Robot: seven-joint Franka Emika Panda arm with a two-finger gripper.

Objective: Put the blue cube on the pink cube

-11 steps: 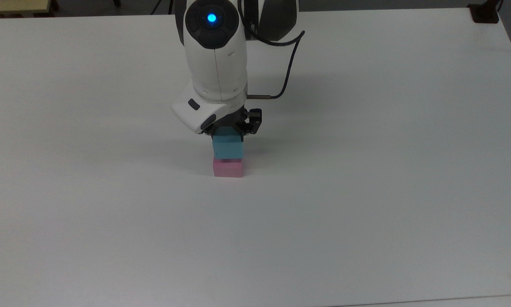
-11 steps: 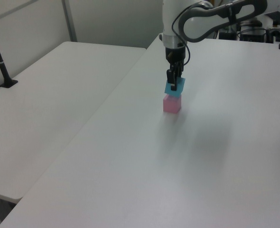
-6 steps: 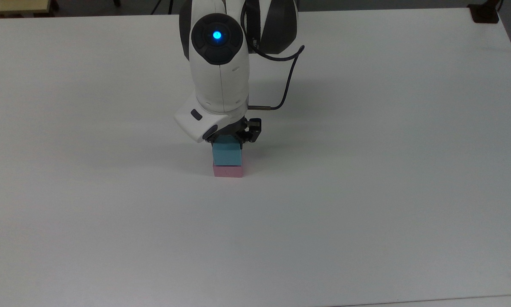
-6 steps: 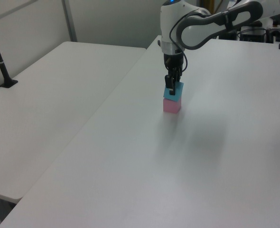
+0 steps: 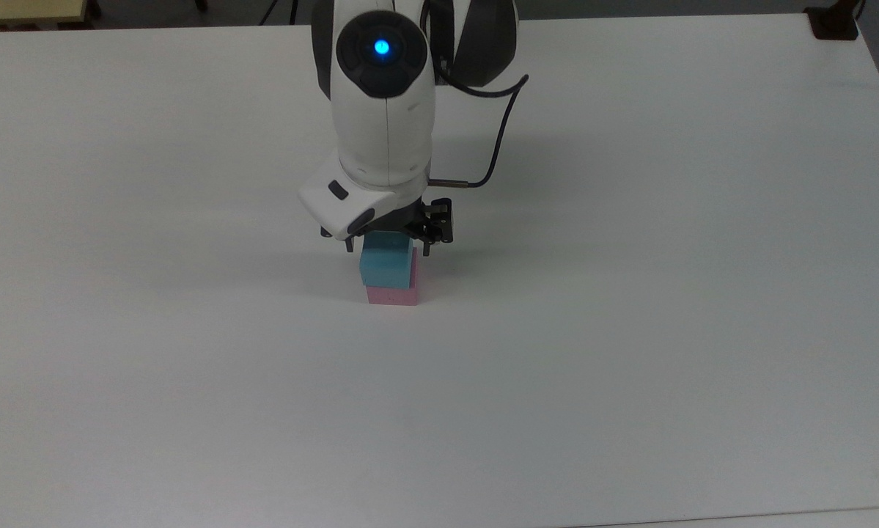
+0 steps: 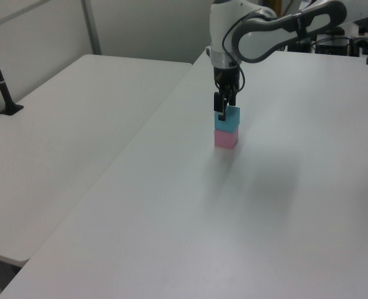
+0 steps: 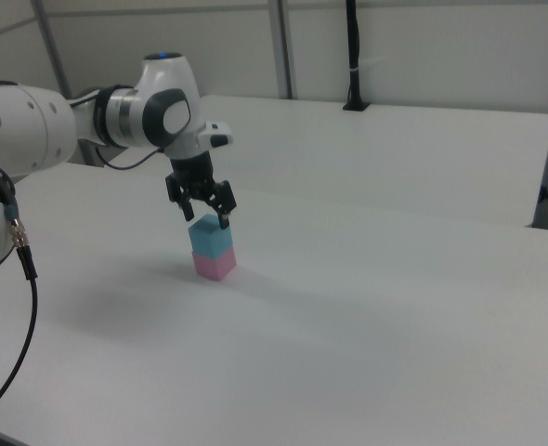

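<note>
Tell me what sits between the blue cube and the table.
The pink cube: in the right view the blue cube rests directly on it, and it stands on the table.

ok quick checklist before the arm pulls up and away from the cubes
1. Blue cube resting on the pink cube: ok, stacked in all three views.
2. Gripper open, fingers spread either side of the blue cube: ok.
3. Fingertips free of the blue cube: cannot tell; they sit close to its upper edges.
4. Stack alignment: roughly ok; in the top view the blue cube sits slightly toward the top view's left on the pink one.
5. Stack upright, no visible tilt: ok.
6. Table around the stack free of obstacles for retreat: ok.
</note>
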